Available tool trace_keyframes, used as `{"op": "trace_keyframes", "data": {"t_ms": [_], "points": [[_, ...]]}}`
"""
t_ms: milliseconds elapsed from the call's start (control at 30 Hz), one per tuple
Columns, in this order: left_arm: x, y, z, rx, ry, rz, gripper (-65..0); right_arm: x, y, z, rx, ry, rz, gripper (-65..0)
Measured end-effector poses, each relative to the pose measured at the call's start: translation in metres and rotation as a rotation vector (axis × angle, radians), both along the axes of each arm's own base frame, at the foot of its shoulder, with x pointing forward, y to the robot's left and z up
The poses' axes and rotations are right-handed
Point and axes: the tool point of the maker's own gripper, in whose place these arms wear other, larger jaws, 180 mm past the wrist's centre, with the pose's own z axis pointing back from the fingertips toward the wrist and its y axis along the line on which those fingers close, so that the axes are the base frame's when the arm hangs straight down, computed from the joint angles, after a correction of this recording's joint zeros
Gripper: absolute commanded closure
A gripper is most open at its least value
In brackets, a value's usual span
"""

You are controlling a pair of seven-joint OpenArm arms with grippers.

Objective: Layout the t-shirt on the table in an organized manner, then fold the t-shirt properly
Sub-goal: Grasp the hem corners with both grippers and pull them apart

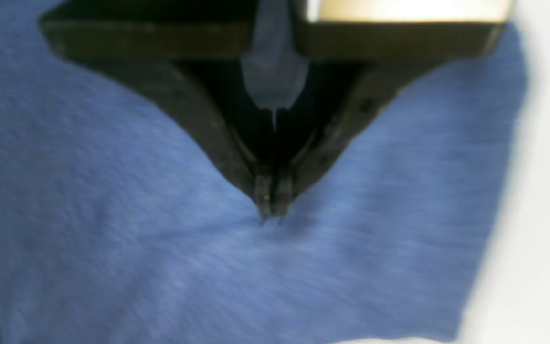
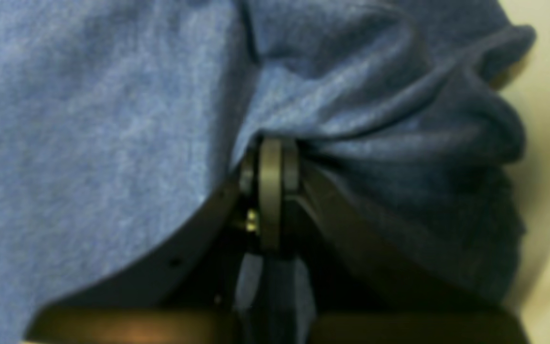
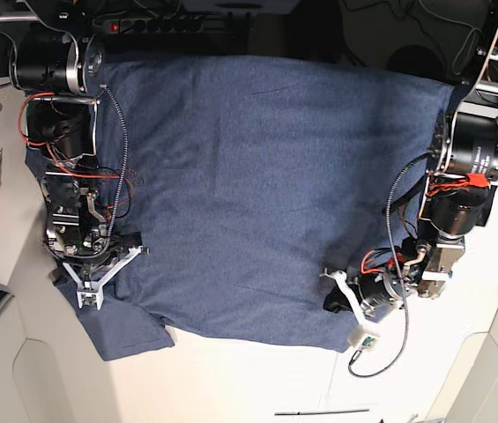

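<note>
- The t-shirt (image 3: 257,185) lay spread across the table (image 3: 257,379) between the two arms, plain side up, its body mostly flat. One sleeve (image 3: 125,330) stuck out at the near corner on the base view's left.
- The left gripper (image 1: 271,212) had its jaws closed, tips pressed down on the fabric just inside the shirt's edge; whether a pinch of cloth sat between them was too blurred to tell.
- The right gripper (image 2: 270,157) was clamped on a bunched fold of the shirt, with creases radiating from the tips toward the cloth's rolled edge.
- The fabric looked like a soft, light knit: limp, easily wrinkled, with no stiffness to hold a shape, so it would likely drag and bunch rather than slide as one sheet.
- Best holds seemed to be hems, sleeve ends and shoulder corners, pinched through both layers and lifted evenly on each side so the fold would land square.
</note>
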Motion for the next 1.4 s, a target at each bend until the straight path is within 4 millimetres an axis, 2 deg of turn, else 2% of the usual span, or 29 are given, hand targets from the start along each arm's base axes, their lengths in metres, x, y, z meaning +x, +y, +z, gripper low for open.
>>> {"op": "trace_keyframes", "data": {"t_ms": [133,267,400,533,733,900,1033,1133,1233,1333,1400], "points": [[-0.013,-0.005,-0.027,0.09,0.029,0.023,0.0,-0.009,-0.027,0.0,-0.132,0.054,-0.037,0.0],[-0.017,-0.002,-0.033,0.1,0.019,0.047,0.0,-0.017,-0.067,0.007,-0.266,0.066,-0.095,0.0],[-0.02,0.001,-0.037,0.138,0.009,0.039,0.0,-0.019,-0.075,0.008,-0.281,0.072,-0.102,0.0],[-0.014,0.017,-0.035,0.193,-0.012,0.094,0.0,-0.019,-0.066,0.004,-0.224,0.077,-0.103,0.0],[-0.012,0.037,-0.033,0.235,-0.014,0.115,0.0,-0.012,-0.04,-0.001,-0.081,0.05,-0.065,0.0],[-0.009,0.053,-0.031,0.285,-0.035,0.153,0.0,0.007,0.0,0.005,0.058,-0.041,0.003,0.0],[0.004,0.071,-0.016,0.328,-0.071,0.19,0.0,0.023,0.013,0.017,0.087,-0.066,0.018,0.0],[0.03,0.078,0.017,0.329,-0.137,0.214,0.0,0.042,0.024,0.033,0.109,-0.091,0.038,0.0],[0.052,0.082,0.049,0.324,-0.205,0.227,0.0,0.075,0.025,0.068,0.108,-0.176,0.044,0.0],[0.061,0.089,0.064,0.329,-0.231,0.238,0.0,0.102,0.02,0.104,0.099,-0.251,0.044,0.0],[0.063,0.091,0.069,0.331,-0.238,0.243,0.0,0.108,0.015,0.114,0.092,-0.261,0.04,0.0]]}}
